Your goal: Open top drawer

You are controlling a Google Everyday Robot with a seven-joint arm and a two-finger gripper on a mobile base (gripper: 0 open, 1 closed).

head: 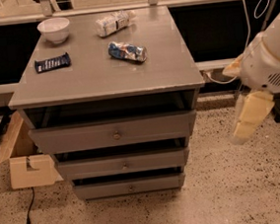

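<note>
The top drawer (113, 132) is the widest of three grey drawers in a grey cabinet, with a small round brass knob (116, 134) at its centre. A dark gap shows between its front and the cabinet top. The mid-sized drawer (122, 163) and the narrowest drawer (130, 186) sit below it. My gripper (251, 117), cream coloured, hangs from the white arm (270, 62) to the right of the cabinet, at about the top drawer's height and well apart from it. It holds nothing that I can see.
On the cabinet top (92, 76) lie a white bowl (54, 29), a dark blue packet (52, 62), a blue and silver can and a white bottle on its side (113, 23). A cardboard box (29, 169) stands on the floor at the left. Cables hang at the right.
</note>
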